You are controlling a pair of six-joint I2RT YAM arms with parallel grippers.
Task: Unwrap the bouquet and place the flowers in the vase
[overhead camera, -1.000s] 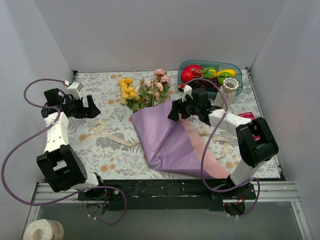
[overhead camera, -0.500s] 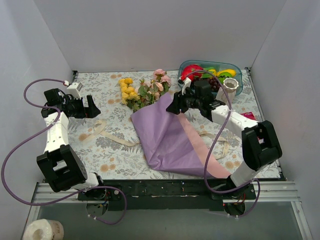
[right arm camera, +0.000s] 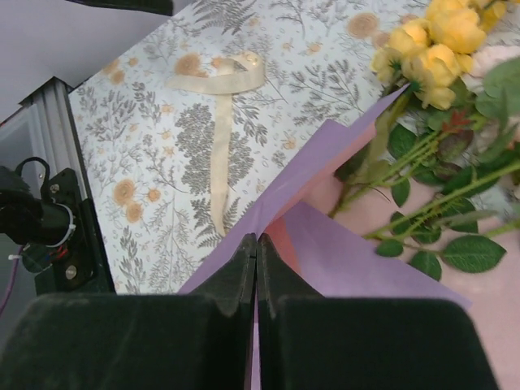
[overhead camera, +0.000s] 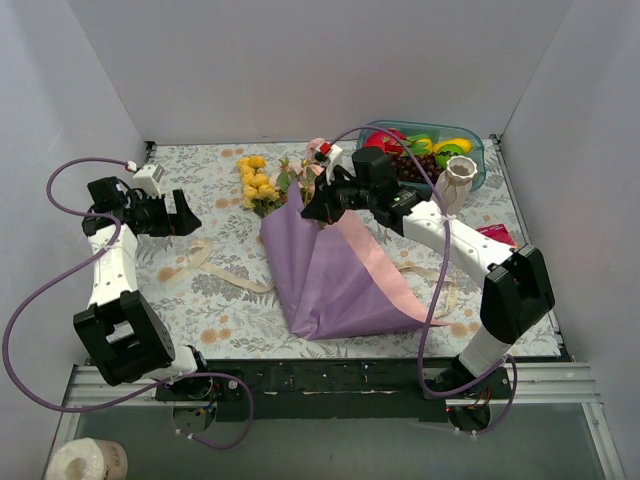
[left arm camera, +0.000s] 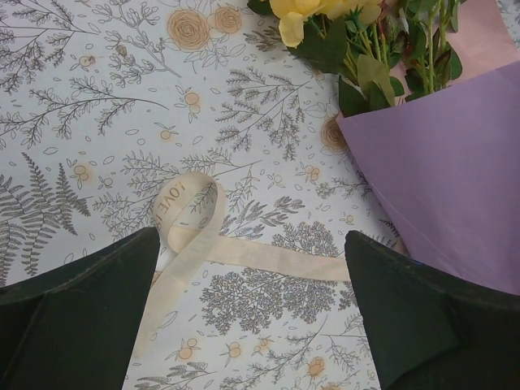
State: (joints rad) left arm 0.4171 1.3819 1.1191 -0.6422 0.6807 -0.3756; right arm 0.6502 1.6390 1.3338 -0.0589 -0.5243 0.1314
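The bouquet lies mid-table, its purple paper (overhead camera: 330,275) spread with the pink inner face (overhead camera: 385,270) showing on the right. Yellow flowers (overhead camera: 258,184) and pink flowers (overhead camera: 318,150) stick out at the paper's far end. My right gripper (overhead camera: 308,212) is shut on the paper's upper edge, holding a flap raised. In the right wrist view the right gripper (right arm camera: 257,244) pinches the purple paper (right arm camera: 382,260) beside green stems (right arm camera: 422,203) and yellow flowers (right arm camera: 431,41). The white vase (overhead camera: 460,178) stands at the far right. My left gripper (overhead camera: 185,215) hangs open at the left; the left gripper (left arm camera: 252,309) is over the cream ribbon (left arm camera: 195,236).
A blue tub of plastic fruit (overhead camera: 420,150) sits behind the vase. The loose ribbon (overhead camera: 205,262) trails left of the paper, and another length (overhead camera: 440,290) lies on the right. A small red item (overhead camera: 495,232) lies near the right arm. White walls close in three sides.
My right gripper has shut on the paper's edge and swung left and up with it, folding the flap over and baring more pink inner face. The left arm has not moved.
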